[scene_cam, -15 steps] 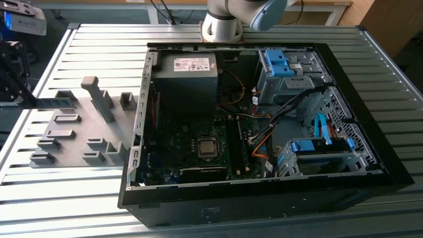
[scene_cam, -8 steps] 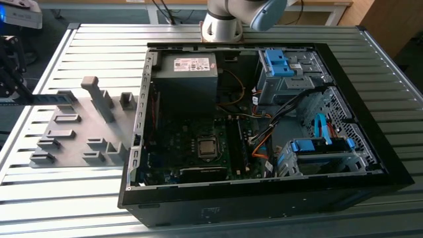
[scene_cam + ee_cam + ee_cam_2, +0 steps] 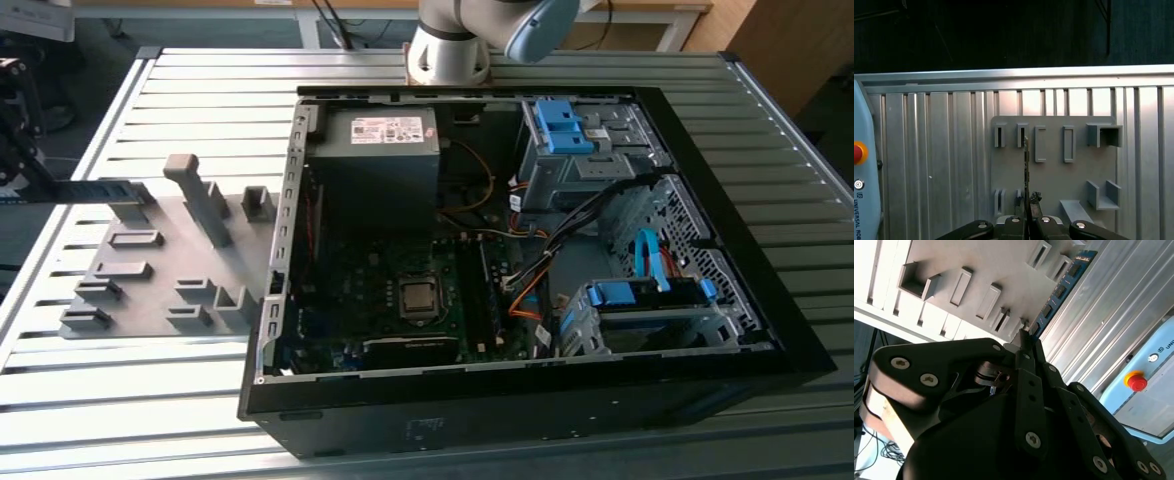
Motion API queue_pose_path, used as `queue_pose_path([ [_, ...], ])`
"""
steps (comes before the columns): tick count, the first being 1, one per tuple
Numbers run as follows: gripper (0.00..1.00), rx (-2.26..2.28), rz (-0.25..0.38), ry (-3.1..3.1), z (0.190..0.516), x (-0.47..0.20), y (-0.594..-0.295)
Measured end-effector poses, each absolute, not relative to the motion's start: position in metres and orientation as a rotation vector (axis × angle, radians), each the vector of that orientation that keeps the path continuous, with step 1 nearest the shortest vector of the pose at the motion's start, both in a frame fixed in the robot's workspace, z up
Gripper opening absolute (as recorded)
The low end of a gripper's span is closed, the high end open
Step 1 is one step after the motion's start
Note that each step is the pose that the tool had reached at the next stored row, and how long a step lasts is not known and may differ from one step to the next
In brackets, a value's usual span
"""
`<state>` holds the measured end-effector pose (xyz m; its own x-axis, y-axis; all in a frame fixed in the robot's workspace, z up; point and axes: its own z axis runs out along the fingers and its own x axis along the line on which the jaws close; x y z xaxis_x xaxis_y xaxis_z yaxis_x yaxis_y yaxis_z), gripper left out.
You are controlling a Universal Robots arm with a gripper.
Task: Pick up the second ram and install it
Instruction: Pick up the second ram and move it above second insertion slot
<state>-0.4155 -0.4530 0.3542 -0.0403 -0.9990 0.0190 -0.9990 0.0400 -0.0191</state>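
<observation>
Right up close in both wrist views we have the gripper (image 3: 1026, 340) (image 3: 1027, 200), its black fingers (image 3: 1030, 390) pressed together on one end of the second ram (image 3: 1064, 282) (image 3: 1026, 160). In the second wrist view we see the stick side-on: blue-green board, a row of black chips, running away from the fingertips. In the first wrist view we catch it edge-on, a thin dark line.

Behind the stick sits the grey holder plate (image 3: 979, 260) (image 3: 1054, 180) with its raised slot blocks. The far end of the stick hangs clear of the plate.

Under the plate we see the ribbed metal table (image 3: 1104, 315) (image 3: 929, 150). Off to the side lies a light-blue box (image 3: 1154, 405) (image 3: 864, 200) carrying a red button (image 3: 1137, 382) (image 3: 856, 152).

Now the exterior view. The holder plate (image 3: 160, 260) lies on the table (image 3: 200, 90) at the exterior view's left. Just beside it, to the right, the open computer case (image 3: 534, 400) lies on its side with the motherboard (image 3: 400, 290) exposed and blue clips (image 3: 561, 125) on the drive bays. Farthest back stands the robot base (image 3: 447, 50).
</observation>
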Motion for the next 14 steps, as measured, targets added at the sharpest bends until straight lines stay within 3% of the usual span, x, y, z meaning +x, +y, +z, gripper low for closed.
queue_pose_path([
  [14,0.14,2.176,0.042,-2.265,0.373,-0.415,-0.453],
])
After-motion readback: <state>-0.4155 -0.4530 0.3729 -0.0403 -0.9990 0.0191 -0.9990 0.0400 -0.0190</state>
